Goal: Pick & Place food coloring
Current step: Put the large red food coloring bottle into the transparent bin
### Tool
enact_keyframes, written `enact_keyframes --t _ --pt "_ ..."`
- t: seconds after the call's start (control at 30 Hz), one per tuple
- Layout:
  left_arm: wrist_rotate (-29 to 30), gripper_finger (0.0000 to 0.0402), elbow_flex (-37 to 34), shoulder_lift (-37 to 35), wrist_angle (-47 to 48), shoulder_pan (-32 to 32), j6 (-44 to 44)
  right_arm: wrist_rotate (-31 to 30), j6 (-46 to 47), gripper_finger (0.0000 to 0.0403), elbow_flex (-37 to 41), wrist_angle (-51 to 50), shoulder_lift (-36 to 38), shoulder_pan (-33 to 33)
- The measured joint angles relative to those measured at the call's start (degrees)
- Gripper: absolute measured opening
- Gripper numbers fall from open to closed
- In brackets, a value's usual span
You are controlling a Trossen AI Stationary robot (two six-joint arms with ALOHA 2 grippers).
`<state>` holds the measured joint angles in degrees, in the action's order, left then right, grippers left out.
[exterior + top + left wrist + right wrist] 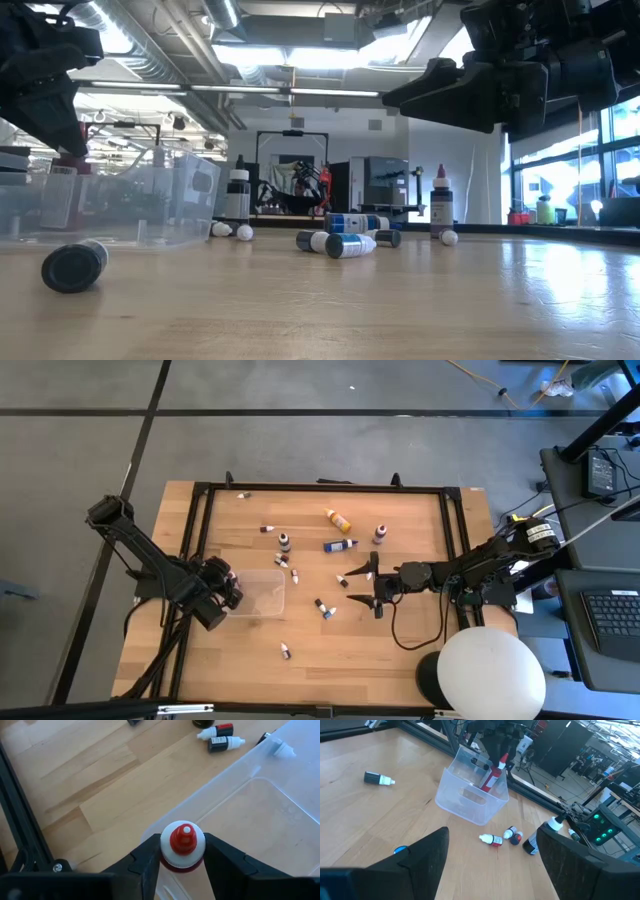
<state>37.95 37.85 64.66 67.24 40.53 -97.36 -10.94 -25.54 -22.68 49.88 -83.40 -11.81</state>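
Left gripper [183, 865] clamped on red bottle [182, 845], hanging over clear tray [280, 810] at my near wall. Bottle's long axis tilted, cap toward me, so release is nearly straight down. Right gripper [490, 855] apart, idle mid-table.

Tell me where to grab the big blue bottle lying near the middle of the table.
Grip the blue bottle across its body at mid-length, coming straight down. It lies on its side, apart from its neighbours, so fingers can straddle it.
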Motion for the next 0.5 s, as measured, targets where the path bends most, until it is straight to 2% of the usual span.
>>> enact_keyframes --t 0.37,0.5 --pt "-1.0 0.0142 0.4 0.0 0.5 0.0 3.4 0.0 0.0 0.0302 0.0 -0.1 0.0 0.0" --pt "1.1 0.0141 2.4 -0.3 2.4 0.0 3.7 0.0 0.0 0.0302 0.0 -0.1 0.0 0.0"
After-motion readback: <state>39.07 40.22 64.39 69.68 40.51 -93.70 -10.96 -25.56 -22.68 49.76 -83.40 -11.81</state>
